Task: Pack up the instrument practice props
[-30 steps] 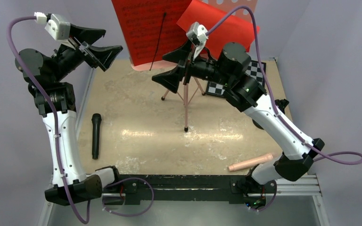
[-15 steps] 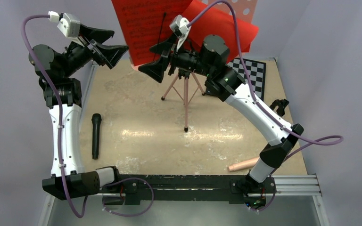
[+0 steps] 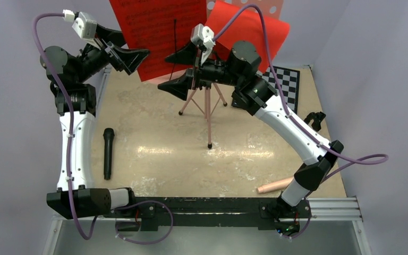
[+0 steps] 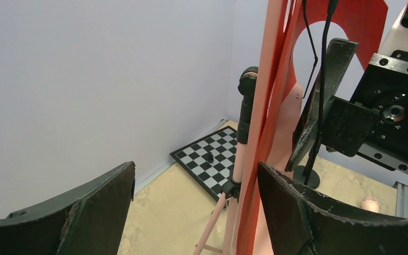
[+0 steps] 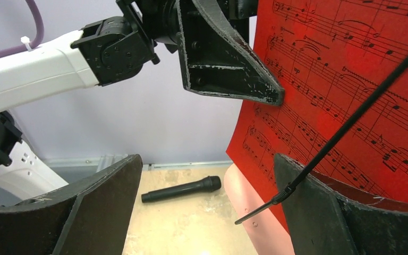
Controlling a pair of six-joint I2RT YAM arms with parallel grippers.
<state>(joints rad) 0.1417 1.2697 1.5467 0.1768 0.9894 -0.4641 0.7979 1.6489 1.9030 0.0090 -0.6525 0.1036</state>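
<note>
Backdrop: lilac walls, beige table (image 3: 154, 154).
Hidden: music stand (image 3: 208, 117) top behind red pages (image 3: 154, 37), cut off top-centre.
My left gripper (image 3: 137, 45): spread wide, empty.
My right gripper (image 3: 162, 71): spread wide, empty.

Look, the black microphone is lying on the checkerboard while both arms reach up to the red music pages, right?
No. The top external view shows the black microphone lying on the tabletop beside the left arm, not on the chessboard at the back right. Both arms do reach up to the red sheet-music pages.
</note>
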